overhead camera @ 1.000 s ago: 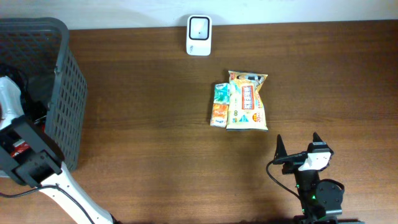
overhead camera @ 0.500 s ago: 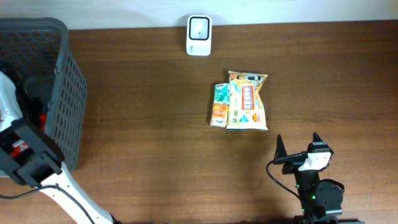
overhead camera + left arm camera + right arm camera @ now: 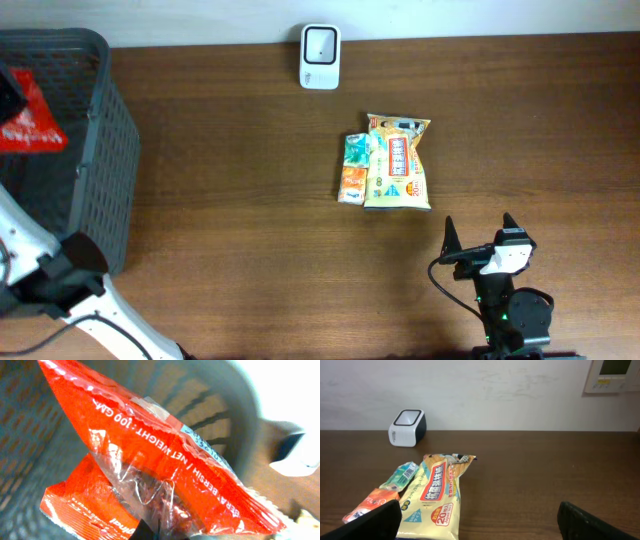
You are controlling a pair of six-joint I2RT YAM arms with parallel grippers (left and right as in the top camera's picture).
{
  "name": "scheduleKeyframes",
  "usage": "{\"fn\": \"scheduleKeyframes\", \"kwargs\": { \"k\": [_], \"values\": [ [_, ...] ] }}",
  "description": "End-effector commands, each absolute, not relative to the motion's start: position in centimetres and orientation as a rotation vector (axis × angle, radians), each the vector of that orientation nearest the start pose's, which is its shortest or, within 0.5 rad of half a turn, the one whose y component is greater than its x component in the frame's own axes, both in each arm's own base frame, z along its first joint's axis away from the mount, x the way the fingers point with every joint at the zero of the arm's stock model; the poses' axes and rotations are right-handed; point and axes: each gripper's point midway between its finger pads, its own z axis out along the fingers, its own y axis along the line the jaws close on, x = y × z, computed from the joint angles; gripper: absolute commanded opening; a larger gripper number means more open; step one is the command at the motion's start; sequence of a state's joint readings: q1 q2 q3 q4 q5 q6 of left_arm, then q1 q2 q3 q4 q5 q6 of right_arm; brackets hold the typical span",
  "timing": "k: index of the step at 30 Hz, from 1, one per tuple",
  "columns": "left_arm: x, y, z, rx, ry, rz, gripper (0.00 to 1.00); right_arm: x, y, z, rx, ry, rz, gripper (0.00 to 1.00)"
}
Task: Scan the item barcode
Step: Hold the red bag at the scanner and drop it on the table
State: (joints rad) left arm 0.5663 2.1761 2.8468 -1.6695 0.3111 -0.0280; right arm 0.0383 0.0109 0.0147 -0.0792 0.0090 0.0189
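While the left pincer [image 3: 150, 531] is clenched on a red packet [image 3: 28, 120], we see that packet held over the open top of the grey basket [image 3: 105, 150] at the left end of the desk [image 3: 230, 230]. From the wrist camera the red packet fills most of the frame. It slants from upper left to lower right, with white weight lettering running along it and the pincer's fingertips meeting on its clear lower part. More red wrapping [image 3: 75, 505] shows underneath, inside the basket; we cannot tell whether it is a separate item. From overhead, the pincer's dark body sits at the packet's left edge, mostly cut off by the frame.

We find the white scanner [image 3: 320, 57] standing at the far edge of the desk, well apart from the red packet and to its right. A yellow bag [image 3: 398, 165] lies flat mid-desk, with a small pack [image 3: 353, 168] in green and orange touching its left side.

The right pincer [image 3: 478, 232] stands released, fingers spread wide, near the front edge of the desk. It grips nothing, and the yellow bag lies just beyond it.
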Motion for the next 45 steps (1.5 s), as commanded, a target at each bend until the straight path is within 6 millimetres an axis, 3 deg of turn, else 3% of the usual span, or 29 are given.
{"fn": "scheduleKeyframes", "kwargs": {
  "k": [1, 4, 7, 9, 13, 15, 19, 24, 27, 35, 41, 42, 43, 45],
  "values": [
    [39.5, 15.3, 41.0, -0.404, 2.249, -0.201, 0.0, 24.6, 0.7, 15.5, -0.008, 1.651, 0.03, 0.98],
    [38.3, 10.5, 44.3, -0.266, 2.187, -0.269, 0.0, 24.6, 0.7, 15.5, -0.008, 1.651, 0.03, 0.98],
    [37.9, 3.3, 46.5, -0.041, 2.135, -0.508, 0.0, 24.6, 0.7, 15.5, -0.009, 1.651, 0.029, 0.99],
    [38.1, 0.3, 46.5, 0.046, 2.139, -0.573, 0.0, 24.6, 0.7, 15.5, -0.008, 1.651, 0.03, 0.99],
    [39.4, -4.9, 44.2, 0.166, 2.221, -0.633, 0.0, 24.6, 0.7, 15.5, -0.008, 1.651, 0.03, 0.99],
    [40.5, -7.0, 42.2, 0.144, 2.294, -0.654, 0.0, 24.6, 0.7, 15.5, -0.009, 1.651, 0.029, 0.98],
    [42.8, -10.4, 36.5, 0.044, 2.492, -0.515, 0.0, 24.6, 0.7, 15.5, -0.008, 1.651, 0.03, 0.99],
    [44.0, -15.9, 30.1, 0.17, 2.657, -0.422, 0.0, 24.6, 0.7, 15.5, -0.008, 1.651, 0.03, 0.98],
    [44.6, -18.6, 25.0, 0.212, 2.761, -0.269, 0.0, 24.6, 0.7, 15.5, -0.008, 1.651, 0.03, 0.99],
    [45.3, -23.6, 12.7, 0.194, 2.972, -0.095, 0.0, 24.6, 0.7, 15.5, -0.009, 1.651, 0.03, 0.99],
    [45.7, -24.7, 7.4, 0.141, 3.04, -0.061, 0.01, 24.6, 0.7, 15.5, -0.008, 1.651, 0.03, 0.99],
    [45.7, -24.7, 7.2, 0.142, 3.043, -0.062, 0.21, 24.6, 0.7, 15.5, -0.008, 1.651, 0.03, 0.99],
    [45.7, -24.7, 6.8, 0.142, 3.051, -0.058, 0.53, 24.6, 0.7, 15.5, -0.008, 1.651, 0.03, 0.98],
    [45.5, -24.6, 6.8, 0.143, 3.057, -0.054, 0.53, 24.6, 0.7, 15.5, -0.008, 1.651, 0.03, 0.99]
  ]
}}
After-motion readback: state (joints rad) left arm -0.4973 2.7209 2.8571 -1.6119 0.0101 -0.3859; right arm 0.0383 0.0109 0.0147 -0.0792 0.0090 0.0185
